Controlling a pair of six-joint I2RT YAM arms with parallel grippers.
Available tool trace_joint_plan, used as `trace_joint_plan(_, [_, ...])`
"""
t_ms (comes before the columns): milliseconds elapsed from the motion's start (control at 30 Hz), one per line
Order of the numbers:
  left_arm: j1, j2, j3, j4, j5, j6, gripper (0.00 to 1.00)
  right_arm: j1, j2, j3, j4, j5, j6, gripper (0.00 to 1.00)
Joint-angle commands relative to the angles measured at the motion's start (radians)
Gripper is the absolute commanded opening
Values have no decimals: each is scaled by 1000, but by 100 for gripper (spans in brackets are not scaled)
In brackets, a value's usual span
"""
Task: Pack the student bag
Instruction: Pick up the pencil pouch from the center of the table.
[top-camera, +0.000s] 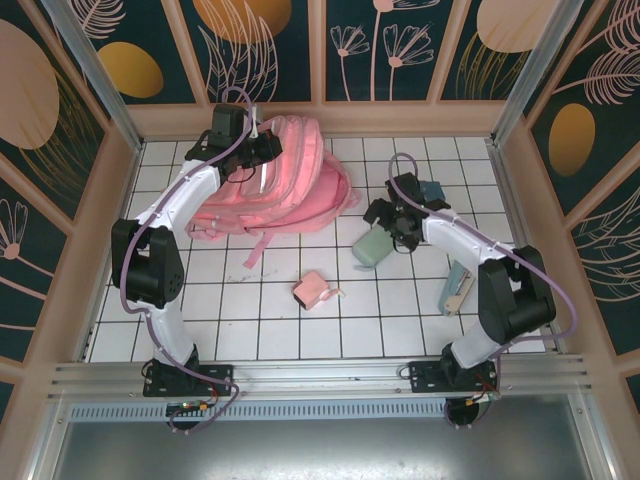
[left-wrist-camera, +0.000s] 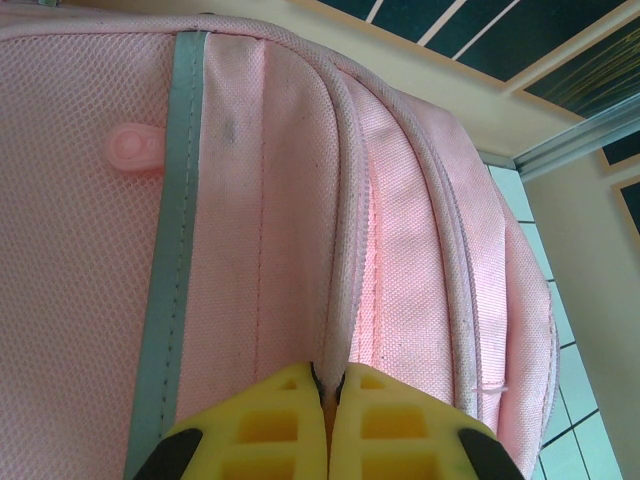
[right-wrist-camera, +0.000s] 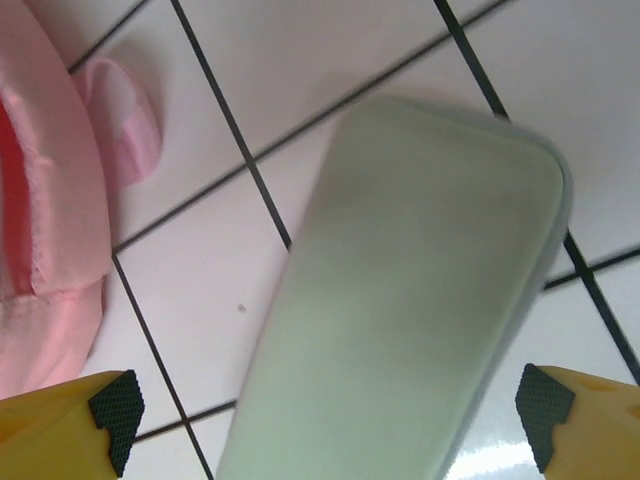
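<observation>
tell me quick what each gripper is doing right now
Left gripper: shut, pinching a seam of the student bag.
Right gripper: open, fingers either side of the pale green case, not gripping.

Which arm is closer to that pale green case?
Right: the right gripper sits open over the green case, a finger each side; the left gripper pinches the pink backpack, well away.

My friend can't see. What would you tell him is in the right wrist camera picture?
A pale green case lies on the white tiled table, with the right gripper open above it, its yellow fingers at the lower corners. The edge of the pink student bag shows at the left.
</observation>
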Motion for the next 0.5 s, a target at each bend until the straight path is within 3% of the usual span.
trace_joint_plan(0, [8, -26, 12, 41, 17, -5, 0, 19, -18, -68, 29, -16, 135, 99])
trace_joint_plan(467, [9, -49, -8, 33, -3, 6, 0, 86, 169, 84, -88, 89, 314, 99])
